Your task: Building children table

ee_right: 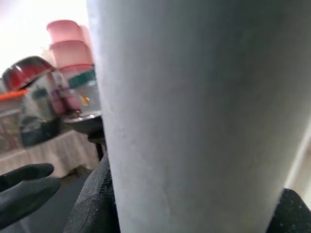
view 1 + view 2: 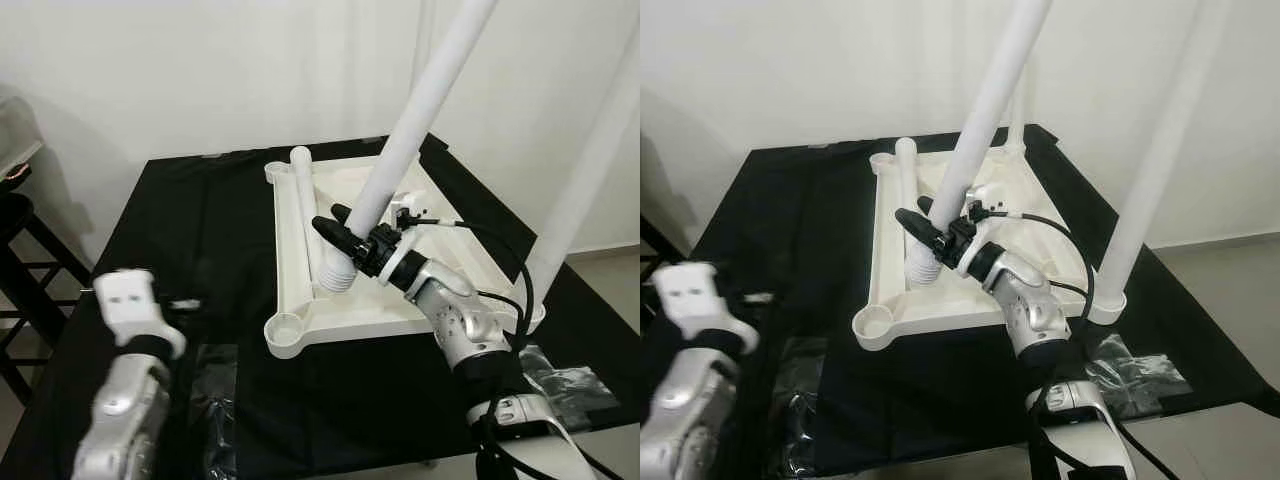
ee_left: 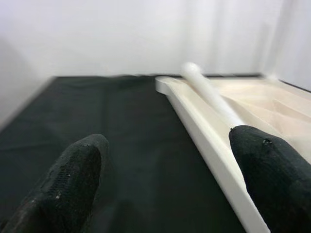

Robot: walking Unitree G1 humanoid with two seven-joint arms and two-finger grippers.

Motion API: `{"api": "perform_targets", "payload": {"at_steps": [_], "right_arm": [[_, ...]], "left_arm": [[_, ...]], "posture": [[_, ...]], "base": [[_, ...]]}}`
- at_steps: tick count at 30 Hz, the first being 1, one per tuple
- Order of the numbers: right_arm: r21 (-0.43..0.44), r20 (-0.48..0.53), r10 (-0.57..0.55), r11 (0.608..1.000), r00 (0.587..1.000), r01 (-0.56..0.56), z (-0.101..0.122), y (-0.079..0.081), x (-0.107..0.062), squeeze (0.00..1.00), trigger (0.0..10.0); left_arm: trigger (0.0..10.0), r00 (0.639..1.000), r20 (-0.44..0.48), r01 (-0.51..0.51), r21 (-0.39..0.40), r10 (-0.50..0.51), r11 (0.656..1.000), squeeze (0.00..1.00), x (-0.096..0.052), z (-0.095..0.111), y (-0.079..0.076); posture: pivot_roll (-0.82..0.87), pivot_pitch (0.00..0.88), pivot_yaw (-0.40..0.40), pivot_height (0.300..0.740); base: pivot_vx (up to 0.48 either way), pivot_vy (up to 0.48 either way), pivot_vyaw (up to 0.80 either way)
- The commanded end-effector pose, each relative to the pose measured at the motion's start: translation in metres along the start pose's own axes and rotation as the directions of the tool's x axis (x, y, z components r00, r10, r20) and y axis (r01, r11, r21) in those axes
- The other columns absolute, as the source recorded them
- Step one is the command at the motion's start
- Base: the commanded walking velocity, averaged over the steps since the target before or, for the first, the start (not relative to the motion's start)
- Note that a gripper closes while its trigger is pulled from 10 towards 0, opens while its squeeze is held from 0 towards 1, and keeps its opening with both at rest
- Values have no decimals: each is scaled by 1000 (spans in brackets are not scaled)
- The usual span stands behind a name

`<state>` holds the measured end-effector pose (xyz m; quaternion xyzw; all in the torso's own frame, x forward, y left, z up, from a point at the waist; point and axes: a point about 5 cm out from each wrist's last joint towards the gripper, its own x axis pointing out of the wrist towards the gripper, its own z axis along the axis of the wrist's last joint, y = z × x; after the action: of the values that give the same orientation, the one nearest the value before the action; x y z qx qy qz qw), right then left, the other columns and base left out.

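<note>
The white tabletop (image 2: 300, 300) lies upside down on a black-covered table. A white leg (image 2: 585, 180) stands in its near right corner, and another leg (image 2: 1018, 110) stands at the far right corner. A third leg (image 2: 304, 190) lies inside along the left rim. My right gripper (image 2: 345, 226) is shut on a fourth leg (image 2: 420, 110), held tilted up to the right, its ribbed end (image 2: 337, 272) low inside the tabletop beside the lying leg. My left gripper (image 3: 167, 145) is open and holds nothing, low over the black cloth left of the tabletop.
Round sockets show at the near left corner (image 2: 285, 330) and the far left corner (image 2: 274, 170). Clear plastic bags (image 2: 560, 375) lie on the cloth at the front. A dark wooden stand (image 2: 25, 265) is left of the table. A white wall is close behind.
</note>
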<state>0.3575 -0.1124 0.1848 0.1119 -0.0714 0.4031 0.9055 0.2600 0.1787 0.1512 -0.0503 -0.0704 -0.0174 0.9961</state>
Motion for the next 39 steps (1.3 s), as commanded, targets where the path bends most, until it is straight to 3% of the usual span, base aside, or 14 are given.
{"api": "perform_targets", "payload": {"at_steps": [1,3,7,16,39], "right_arm": [[-10,-25,-8,1000,1000,7,-8,1,-2,0,10000],[21,-46,-42,999,998,43,-21,-2,-8,0,10000],[54,-52,-56,997,997,59,-28,-1,-12,0,10000],[83,-40,-63,994,997,67,-28,0,-9,0,10000],[84,-41,-46,995,998,49,-28,5,-10,0,10000]], "left_arm": [[10000,1000,-5,19,29,-19,999,0,-2,-2,-2],[10000,995,-51,93,84,-89,992,0,-5,-13,-12],[10000,990,-65,128,102,-122,986,0,-6,-15,-15],[10000,991,-52,127,15,-126,992,0,-5,-15,-9],[10000,985,-60,161,13,-160,987,0,-11,-11,-11]], "posture": [[-86,23,46,740],[-79,30,45,740],[-84,34,50,740],[-83,44,58,740],[-77,65,64,740]], "base": [[0,0,0],[0,0,0],[0,0,0],[0,0,0],[0,0,0]]}}
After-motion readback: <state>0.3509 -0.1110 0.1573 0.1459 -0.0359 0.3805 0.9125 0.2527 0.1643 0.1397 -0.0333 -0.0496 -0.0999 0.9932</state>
